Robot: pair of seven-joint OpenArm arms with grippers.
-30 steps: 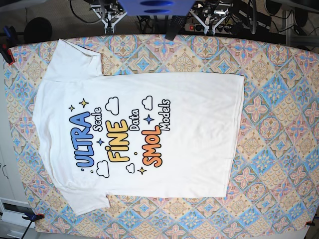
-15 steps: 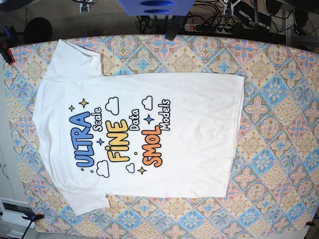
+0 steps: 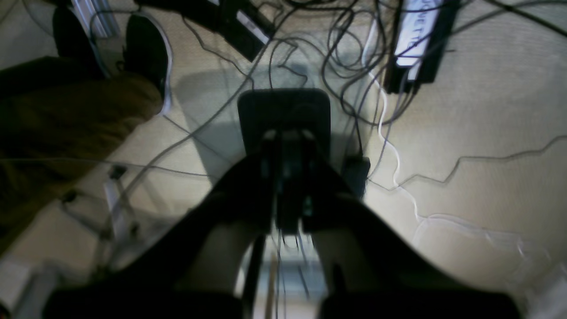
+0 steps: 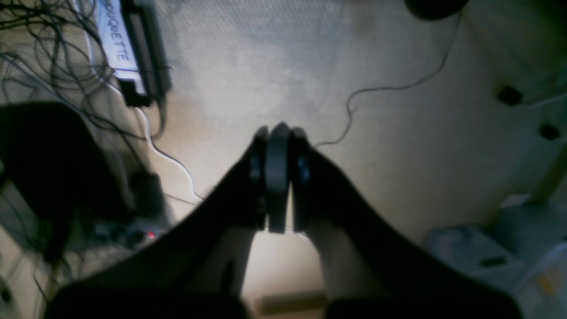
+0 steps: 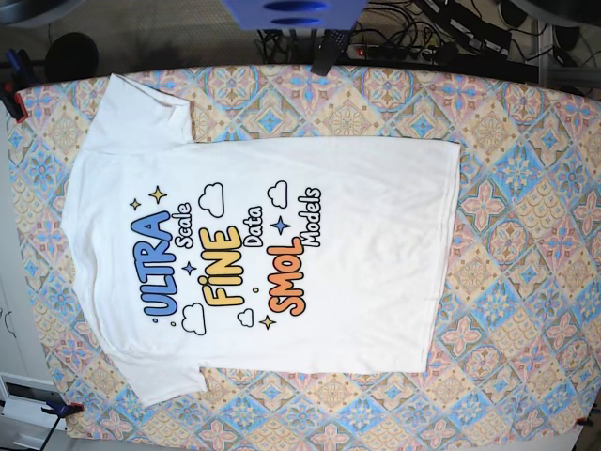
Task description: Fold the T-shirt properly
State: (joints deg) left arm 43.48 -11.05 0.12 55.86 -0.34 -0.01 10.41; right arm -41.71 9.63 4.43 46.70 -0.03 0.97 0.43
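The white T-shirt (image 5: 282, 254) lies flat and spread out on the patterned table (image 5: 526, 282), print side up, with its collar end to the left and its hem to the right. Both sleeves are spread, one at the top left and one at the bottom left. Neither gripper shows in the base view. In the left wrist view my left gripper (image 3: 289, 141) is shut and empty, over the floor. In the right wrist view my right gripper (image 4: 277, 133) is shut and empty, also over the floor. The shirt does not show in either wrist view.
The blue robot base (image 5: 291, 11) stands behind the table's far edge. Clamps sit at the table's left corners (image 5: 14, 99). Cables and a power strip (image 3: 416, 40) lie on the floor, and a person's shoe (image 3: 148, 53) is there too.
Both grippers, seen at the base view's top edge a second ago, have moved out of that view. The T-shirt has not moved.
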